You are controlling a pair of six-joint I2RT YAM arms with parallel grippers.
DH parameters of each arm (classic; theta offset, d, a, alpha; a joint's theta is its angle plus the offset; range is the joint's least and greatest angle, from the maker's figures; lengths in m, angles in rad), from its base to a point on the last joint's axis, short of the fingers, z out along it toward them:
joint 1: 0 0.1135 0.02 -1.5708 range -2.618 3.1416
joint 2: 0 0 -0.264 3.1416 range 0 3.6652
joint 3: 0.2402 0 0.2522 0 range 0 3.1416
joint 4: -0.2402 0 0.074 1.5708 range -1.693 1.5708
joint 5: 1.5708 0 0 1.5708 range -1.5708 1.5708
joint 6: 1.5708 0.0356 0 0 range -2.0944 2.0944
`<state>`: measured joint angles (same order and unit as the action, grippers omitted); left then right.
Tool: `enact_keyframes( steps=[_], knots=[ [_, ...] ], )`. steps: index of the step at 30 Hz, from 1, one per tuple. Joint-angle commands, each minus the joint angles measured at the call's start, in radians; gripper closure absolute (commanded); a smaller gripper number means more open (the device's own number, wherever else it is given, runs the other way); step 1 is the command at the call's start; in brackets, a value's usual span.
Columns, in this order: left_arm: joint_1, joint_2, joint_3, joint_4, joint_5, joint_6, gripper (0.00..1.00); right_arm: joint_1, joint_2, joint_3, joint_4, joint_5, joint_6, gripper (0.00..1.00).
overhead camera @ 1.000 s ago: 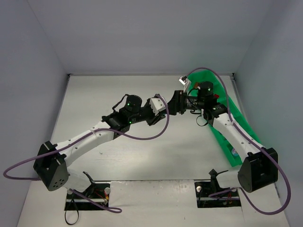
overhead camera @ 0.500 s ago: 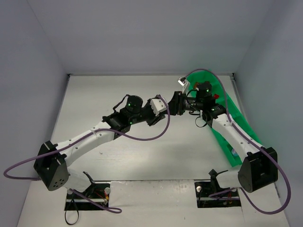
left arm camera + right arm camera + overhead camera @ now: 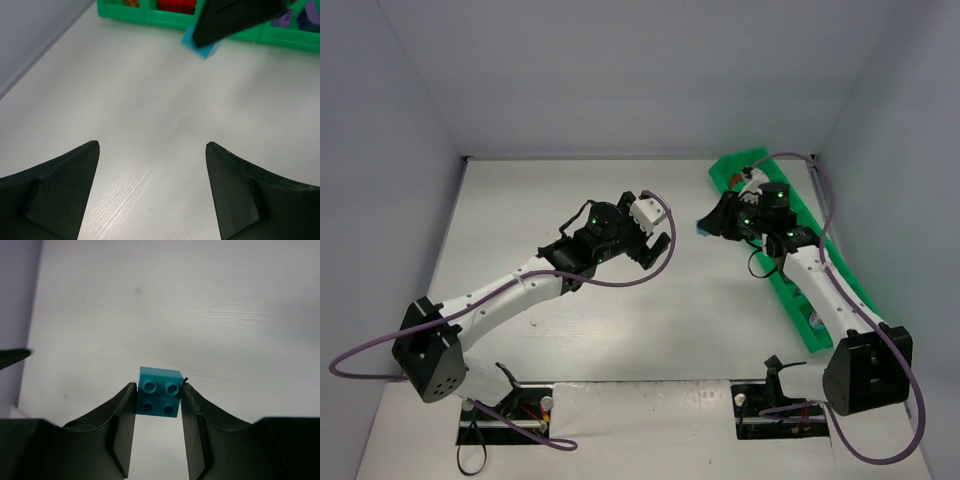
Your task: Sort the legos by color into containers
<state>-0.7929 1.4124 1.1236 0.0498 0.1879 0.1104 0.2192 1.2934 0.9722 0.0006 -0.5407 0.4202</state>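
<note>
Right jaws clenched on teal brick point(image 3: 160, 398), held over worktop point(image 3: 225, 300) just beside tray point(image 3: 150, 20), probably bound for its compartment | left jaws released, empty, facing tray.

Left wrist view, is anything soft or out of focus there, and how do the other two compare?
Left wrist: the teal brick and green tray at the top look soft, the near fingers plain dark shapes. Right wrist: the brick is sharp, studs distinct. Top external: even light, a mild bright patch on the table.
</note>
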Motion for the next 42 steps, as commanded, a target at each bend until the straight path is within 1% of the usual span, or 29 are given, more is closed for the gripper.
enact_keyframes(
  steps=[1, 2, 4, 5, 7, 8, 10, 11, 12, 13, 15, 18, 22, 27, 30, 31, 33, 34, 35, 36, 38, 40, 42],
  knots=[
    [0.001, -0.052, 0.039, 0.010, -0.133, -0.084, 0.20, -0.090, -0.078, -0.021, -0.075, 0.298, 0.025, 1.00],
    [0.001, -0.064, 0.038, -0.017, -0.145, -0.086, 0.20, -0.119, -0.082, -0.023, -0.124, 0.400, 0.031, 1.00],
    [0.003, -0.076, 0.038, -0.044, -0.179, -0.095, 0.20, -0.142, -0.092, -0.032, -0.168, 0.493, 0.054, 1.00],
    [0.004, -0.085, 0.038, -0.085, -0.208, -0.097, 0.20, -0.161, -0.098, -0.035, -0.207, 0.590, 0.067, 1.00],
    [0.007, -0.099, 0.039, -0.111, -0.238, -0.098, 0.20, -0.178, -0.118, -0.047, -0.241, 0.675, 0.115, 1.00],
    [0.011, -0.102, 0.039, -0.128, -0.243, -0.098, 0.20, -0.190, -0.126, -0.050, -0.279, 0.764, 0.135, 1.00],
    [0.011, -0.113, 0.041, -0.143, -0.261, -0.100, 0.20, -0.198, -0.155, -0.065, -0.316, 0.858, 0.198, 1.00],
    [0.011, -0.115, 0.044, -0.156, -0.266, -0.098, 0.20, -0.204, -0.166, -0.069, -0.350, 0.901, 0.215, 1.00],
    [0.012, -0.116, 0.047, -0.160, -0.268, -0.100, 0.20, -0.214, -0.180, -0.075, -0.362, 0.976, 0.224, 1.00],
    [0.014, -0.119, 0.050, -0.172, -0.268, -0.100, 0.20, -0.215, -0.203, -0.088, -0.375, 1.008, 0.238, 1.00],
    [0.014, -0.122, 0.051, -0.176, -0.266, -0.100, 0.20, -0.266, -0.242, -0.104, -0.383, 1.089, 0.247, 1.00],
    [0.015, -0.125, 0.051, -0.182, -0.263, -0.100, 0.20, -0.323, -0.276, -0.128, -0.384, 1.159, 0.247, 1.00],
    [0.017, -0.132, 0.064, -0.195, -0.249, -0.098, 0.20, -0.469, -0.263, -0.165, -0.387, 1.190, 0.249, 1.00],
    [0.020, -0.139, 0.061, -0.208, -0.240, -0.095, 0.20, -0.532, -0.191, -0.201, -0.389, 1.197, 0.298, 0.99],
    [0.021, -0.147, 0.056, -0.214, -0.245, -0.092, 0.20, -0.564, -0.166, -0.216, -0.387, 1.171, 0.325, 0.79],
    [0.023, -0.150, 0.051, -0.217, -0.246, -0.092, 0.20, -0.572, -0.166, -0.217, -0.387, 1.155, 0.331, 0.69],
    [0.023, -0.158, 0.045, -0.215, -0.245, -0.095, 0.20, -0.575, -0.172, -0.225, -0.387, 1.150, 0.341, 0.66],
    [0.024, -0.159, 0.044, -0.215, -0.245, -0.095, 0.20, -0.575, -0.175, -0.227, -0.387, 1.150, 0.344, 0.59],
    [0.024, -0.161, 0.039, -0.217, -0.246, -0.095, 0.20, -0.577, -0.180, -0.228, -0.387, 1.151, 0.341, 0.54],
    [0.026, -0.162, 0.038, -0.217, -0.251, -0.097, 0.20, -0.577, -0.183, -0.228, -0.387, 1.150, 0.341, 0.47],
    [0.027, -0.162, 0.036, -0.217, -0.251, -0.098, 0.20, -0.577, -0.190, -0.224, -0.387, 1.128, 0.333, 0.39],
    [0.027, -0.161, 0.036, -0.220, -0.246, -0.098, 0.20, -0.577, -0.195, -0.210, -0.387, 1.113, 0.316, 0.33],
    [0.027, -0.155, 0.039, -0.220, -0.243, -0.098, 0.20, -0.577, -0.207, -0.202, -0.387, 1.099, 0.305, 0.31]
  ],
)
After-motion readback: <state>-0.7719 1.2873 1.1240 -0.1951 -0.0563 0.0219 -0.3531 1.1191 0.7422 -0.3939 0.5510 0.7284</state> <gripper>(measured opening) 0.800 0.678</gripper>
